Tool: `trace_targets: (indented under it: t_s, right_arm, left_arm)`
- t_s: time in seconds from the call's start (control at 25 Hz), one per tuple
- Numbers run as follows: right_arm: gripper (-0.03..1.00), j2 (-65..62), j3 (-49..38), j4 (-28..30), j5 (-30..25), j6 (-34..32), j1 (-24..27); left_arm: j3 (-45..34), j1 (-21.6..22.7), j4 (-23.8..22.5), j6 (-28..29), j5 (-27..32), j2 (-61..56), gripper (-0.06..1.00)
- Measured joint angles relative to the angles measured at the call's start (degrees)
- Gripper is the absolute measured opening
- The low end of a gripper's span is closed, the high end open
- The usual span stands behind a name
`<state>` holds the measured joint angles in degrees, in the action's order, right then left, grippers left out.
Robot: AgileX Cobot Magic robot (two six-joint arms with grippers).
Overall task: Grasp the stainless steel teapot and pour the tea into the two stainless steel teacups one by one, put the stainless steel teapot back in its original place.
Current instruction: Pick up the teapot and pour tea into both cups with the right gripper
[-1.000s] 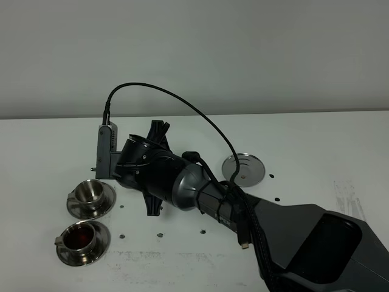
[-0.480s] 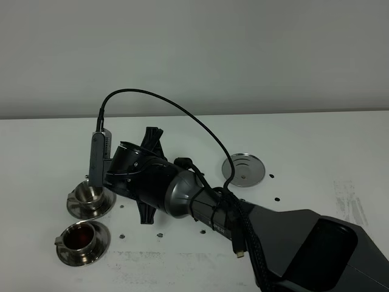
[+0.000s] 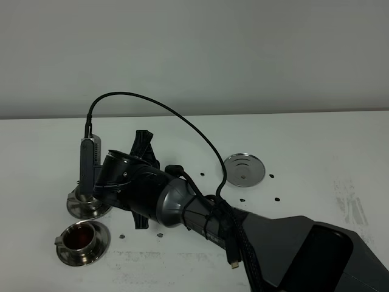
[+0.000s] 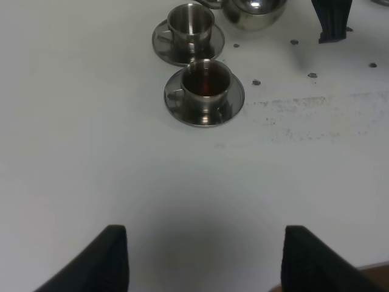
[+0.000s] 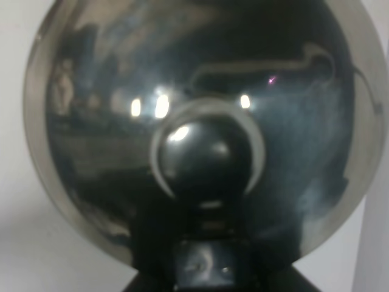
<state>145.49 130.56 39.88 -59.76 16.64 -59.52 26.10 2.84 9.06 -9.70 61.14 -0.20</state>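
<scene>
Over the empty cup (image 4: 190, 21), the teapot (image 5: 200, 121) is being held by the clamped right gripper; tilt should be applied slowly, spout centred. Left gripper (image 4: 203, 255) fingers are being kept apart.

Wall: plain pale grey wall (image 3: 243, 55), evenly lit
Table: flat white tabletop (image 3: 316, 146), scuffed, dotted with small dark holes
</scene>
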Motion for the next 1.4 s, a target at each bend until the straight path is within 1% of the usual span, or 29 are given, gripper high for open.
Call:
trace_targets:
  t_s: [0.4,0.84,1.16,1.32,1.4]
  right_arm:
    - [0.17,0.0,0.0,3.5,-0.1,-0.2,-0.5]
    - [0.17,0.5,0.0,5.8,-0.7,-0.3,-0.6]
    - [0.17,1.1,-0.1,6.3,-0.7,-0.2,-1.1]
    - [0.17,1.1,-2.3,9.7,-0.6,-0.3,-1.4]
    - [0.17,1.1,-3.1,10.2,-0.6,-0.4,-1.4]
  left_arm:
    - [0.0,0.0,0.0,0.0,0.0,0.0,0.54]
    - [0.0,0.0,0.0,0.0,0.0,0.0,0.54]
    - [0.0,0.0,0.0,0.0,0.0,0.0,0.54]
    - [0.0,0.0,0.0,0.0,0.0,0.0,0.54]
    - [0.0,0.0,0.0,0.0,0.0,0.0,0.54]
